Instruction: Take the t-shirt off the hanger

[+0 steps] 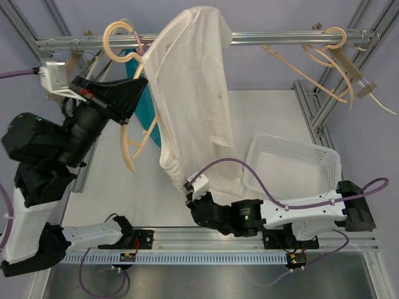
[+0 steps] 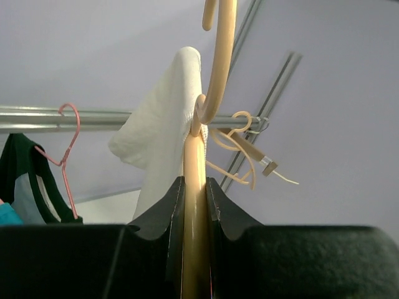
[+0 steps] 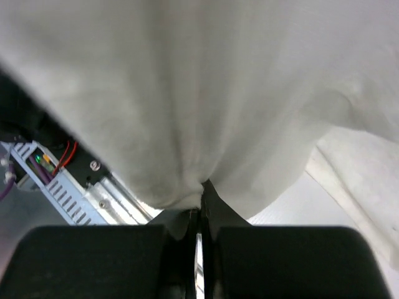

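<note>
A white t-shirt is draped over the top rail and hangs down to my right gripper; it also shows in the left wrist view and fills the right wrist view. A beige wooden hanger hangs left of it, its hook near the rail. My left gripper is shut on the hanger's neck, the jaws tight on both sides. My right gripper is shut on the t-shirt's lower hem, the cloth pinched between the jaws.
A white mesh basket stands at the right. Several bare beige hangers hang on the rail at the right. A teal garment hangs behind the left gripper. A pink wire hanger and a dark garment hang on the rail.
</note>
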Robot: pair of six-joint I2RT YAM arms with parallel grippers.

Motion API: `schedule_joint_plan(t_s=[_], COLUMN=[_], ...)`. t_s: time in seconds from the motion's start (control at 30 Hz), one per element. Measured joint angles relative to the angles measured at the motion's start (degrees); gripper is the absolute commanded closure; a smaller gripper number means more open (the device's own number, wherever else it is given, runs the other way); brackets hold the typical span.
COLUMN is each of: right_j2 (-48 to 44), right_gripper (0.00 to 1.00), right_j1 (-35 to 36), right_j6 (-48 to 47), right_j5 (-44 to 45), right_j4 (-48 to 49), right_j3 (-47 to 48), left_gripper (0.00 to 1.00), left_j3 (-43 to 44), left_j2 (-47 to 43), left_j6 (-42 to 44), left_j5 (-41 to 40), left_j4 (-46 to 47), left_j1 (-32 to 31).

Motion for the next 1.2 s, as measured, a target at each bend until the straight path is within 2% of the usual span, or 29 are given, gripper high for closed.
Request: schedule_joint_plan(t_s=[0.17,0.4,0.53,0.6,0.73,0.93,0.97,1.03,1.07,1.2], right_j2=[-6.7,-20.8,-31.4,-34.2,-34.8,-34.6,-35.0,-35.7,-35.8,-34.4], right_gripper=[1.00,1.00,1.00,1.00,1.00,0.98,0.82,0.61,0.44,0.15], right_j1=[-2.7,-2.7,-4.0,-7.2,-18.4,-23.8,-24.9,-26.8,-28.0,-31.4], right_j6=[-0.6,-4.8,-9.5,-11.8,-16.1,-20.8,-21.2,-21.5,-21.8,-21.7], right_j5=[1.2,3.9,5.8,5.5,-0.3,-8.2,-10.1,-12.5,-13.8,-20.1], right_j4=[-1.6,-9.2,-10.1,-9.9,-8.7,-4.7,-3.7,-2.8,-2.4,2.0], right_j3=[-0.6,0.0,2.8,4.3,5.6,0.2,-1.5,-3.8,-4.5,-5.8], left_gripper=[1.00,1.00,1.00,1.00,1.00,1.00,1.00,1.00,1.00,1.00], left_j3=[1.3,-16.9,-23.7,-25.6,-27.9,-30.8,-31.2,-31.5,-31.5,-32.2], left_j2=[-5.1,-18.4,-21.6,-22.3,-23.6,-27.2,-28.0,-28.9,-29.0,-29.1], left_j6=[0.2,-4.6,-7.6,-9.2,-11.6,-13.8,-14.2,-15.0,-15.4,-17.0], left_j5=[2.1,7.7,13.0,16.5,22.7,27.2,27.7,28.7,29.4,31.0], left_j4=[-2.5,-1.0,-2.9,-3.7,-4.1,-4.5,-4.5,-4.6,-4.6,-4.4], left_j1=[0.0,0.1,0.2,0.2,0.2,0.2,0.2,0.2,0.2,0.2])
